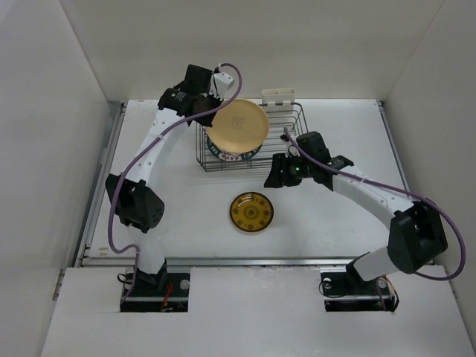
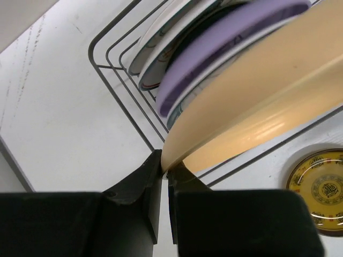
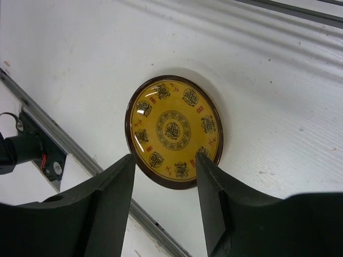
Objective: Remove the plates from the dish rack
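Closest to my left wrist camera, at the bottom of the frame, the left gripper (image 2: 165, 167) has its fingers pinched on the rim of the pale yellow plate (image 2: 257, 107). The edge sits right between the tips. From there the plate runs up towards the upper right of the frame. In the overhead view it stands tilted over the left half of the dish rack (image 1: 296, 137), with its hollow face turned up towards the camera and the grip on its upper left edge. Behind it in the rack a lavender plate (image 2: 214, 48) stands on edge among others.

The right gripper (image 3: 164, 163) has its fingers spread with nothing between them. It hangs above the small ochre plate (image 3: 173, 131), which lies flat on the table (image 1: 335, 134) below the rack.
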`<state>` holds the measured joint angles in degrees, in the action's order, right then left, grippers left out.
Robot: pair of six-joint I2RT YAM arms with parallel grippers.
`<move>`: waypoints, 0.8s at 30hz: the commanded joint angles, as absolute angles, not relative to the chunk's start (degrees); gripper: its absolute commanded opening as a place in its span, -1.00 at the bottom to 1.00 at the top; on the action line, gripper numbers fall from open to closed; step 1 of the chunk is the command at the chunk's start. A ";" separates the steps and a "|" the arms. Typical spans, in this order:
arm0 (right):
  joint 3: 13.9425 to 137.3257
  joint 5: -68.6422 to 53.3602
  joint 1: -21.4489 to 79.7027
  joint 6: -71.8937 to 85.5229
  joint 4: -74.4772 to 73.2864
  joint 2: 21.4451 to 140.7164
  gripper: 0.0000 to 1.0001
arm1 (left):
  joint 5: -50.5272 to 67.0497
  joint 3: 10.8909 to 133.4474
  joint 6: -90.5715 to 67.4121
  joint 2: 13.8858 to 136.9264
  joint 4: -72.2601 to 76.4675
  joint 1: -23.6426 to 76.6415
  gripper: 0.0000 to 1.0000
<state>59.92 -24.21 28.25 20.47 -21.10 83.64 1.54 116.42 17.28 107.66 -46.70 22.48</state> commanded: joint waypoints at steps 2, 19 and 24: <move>62.57 -24.60 28.56 19.69 -20.48 82.79 0.10 | -0.26 114.87 16.52 103.62 -45.35 23.03 -1.00; 97.45 -16.35 26.72 11.35 -26.36 96.49 0.33 | -13.53 110.05 13.10 84.65 -64.06 19.17 -1.00; 107.02 -13.19 26.19 6.51 -26.37 105.97 0.23 | -11.09 105.49 15.81 83.06 -75.55 12.06 -1.00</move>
